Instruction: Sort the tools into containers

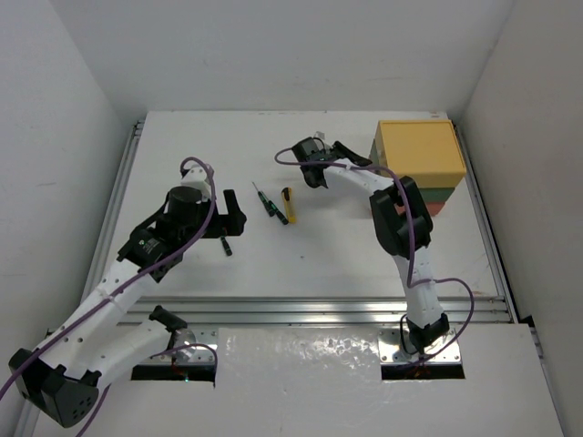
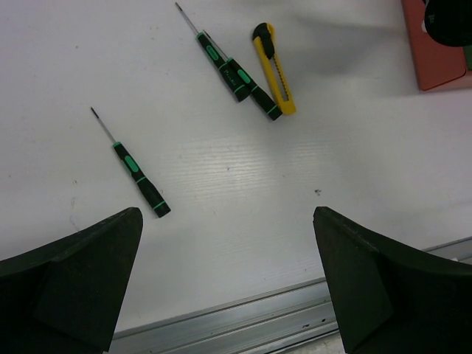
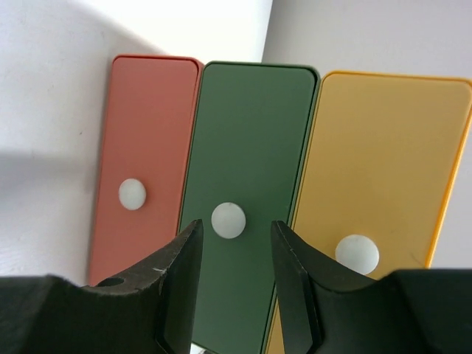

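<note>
White table (image 1: 310, 264): three thin black-green screwdrivers (image 2: 133, 166), one yellow knife (image 2: 274, 68), three drawers (image 3: 247, 133), red, green, yellow. Left gripper (image 2: 227, 221) spread wide; right gripper (image 3: 236, 226) slightly parted.

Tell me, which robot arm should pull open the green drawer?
Right. The right gripper faces the green drawer, open fingers either side of its white knob. The left gripper hangs over a screwdriver.

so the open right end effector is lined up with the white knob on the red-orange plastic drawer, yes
Wrong drawer: the right wrist view shows the open right end effector lined up with the round white knob on the dark green plastic drawer.
</note>
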Motion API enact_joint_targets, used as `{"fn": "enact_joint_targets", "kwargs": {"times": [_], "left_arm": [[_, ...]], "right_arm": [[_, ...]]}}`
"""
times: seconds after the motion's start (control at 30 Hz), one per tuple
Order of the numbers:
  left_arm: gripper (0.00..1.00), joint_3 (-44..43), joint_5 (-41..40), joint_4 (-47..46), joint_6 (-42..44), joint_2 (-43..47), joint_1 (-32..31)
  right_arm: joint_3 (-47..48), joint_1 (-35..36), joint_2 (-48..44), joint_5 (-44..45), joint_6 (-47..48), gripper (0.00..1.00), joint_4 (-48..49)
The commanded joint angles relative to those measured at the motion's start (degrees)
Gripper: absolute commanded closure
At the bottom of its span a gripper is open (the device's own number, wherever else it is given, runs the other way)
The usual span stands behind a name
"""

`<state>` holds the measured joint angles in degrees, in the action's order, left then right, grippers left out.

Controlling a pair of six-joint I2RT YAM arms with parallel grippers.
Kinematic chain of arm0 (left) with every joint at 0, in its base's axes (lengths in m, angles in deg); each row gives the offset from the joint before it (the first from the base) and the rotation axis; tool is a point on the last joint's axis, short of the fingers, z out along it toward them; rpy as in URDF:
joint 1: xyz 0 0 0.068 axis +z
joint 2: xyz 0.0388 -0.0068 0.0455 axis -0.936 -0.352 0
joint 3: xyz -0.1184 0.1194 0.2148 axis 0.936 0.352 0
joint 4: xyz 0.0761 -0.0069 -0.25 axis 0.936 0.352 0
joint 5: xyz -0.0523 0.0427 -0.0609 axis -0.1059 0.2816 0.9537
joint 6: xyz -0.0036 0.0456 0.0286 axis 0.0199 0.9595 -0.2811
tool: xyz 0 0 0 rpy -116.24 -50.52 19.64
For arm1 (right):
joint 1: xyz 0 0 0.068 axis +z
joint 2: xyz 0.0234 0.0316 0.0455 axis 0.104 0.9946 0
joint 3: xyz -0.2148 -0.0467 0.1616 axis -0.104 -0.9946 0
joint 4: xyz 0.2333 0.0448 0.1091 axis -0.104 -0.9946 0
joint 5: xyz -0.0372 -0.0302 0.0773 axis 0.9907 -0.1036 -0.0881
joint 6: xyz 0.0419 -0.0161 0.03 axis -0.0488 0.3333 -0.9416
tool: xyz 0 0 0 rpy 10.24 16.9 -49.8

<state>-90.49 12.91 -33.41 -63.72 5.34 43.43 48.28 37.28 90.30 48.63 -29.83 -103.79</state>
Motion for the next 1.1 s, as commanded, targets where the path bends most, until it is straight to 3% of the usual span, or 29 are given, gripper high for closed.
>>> {"fn": "enact_joint_targets", "kwargs": {"times": [0.0, 0.37, 1.07], "left_arm": [[0.00, -0.20, 1.29, -2.47, 1.07, 1.31, -0.41], [0.00, 0.24, 3.13, -3.18, 1.50, 4.12, -0.41], [0.00, 0.41, 4.63, -3.62, 1.77, 5.71, -0.41]], "right_arm": [[0.62, 0.24, 0.97, 3.42, 4.92, 0.57, 4.52], [-3.42, -0.46, 1.76, 5.44, 12.48, 0.57, 12.87], [-5.97, -1.95, 2.03, 7.11, 12.74, 0.58, 13.85]]}}
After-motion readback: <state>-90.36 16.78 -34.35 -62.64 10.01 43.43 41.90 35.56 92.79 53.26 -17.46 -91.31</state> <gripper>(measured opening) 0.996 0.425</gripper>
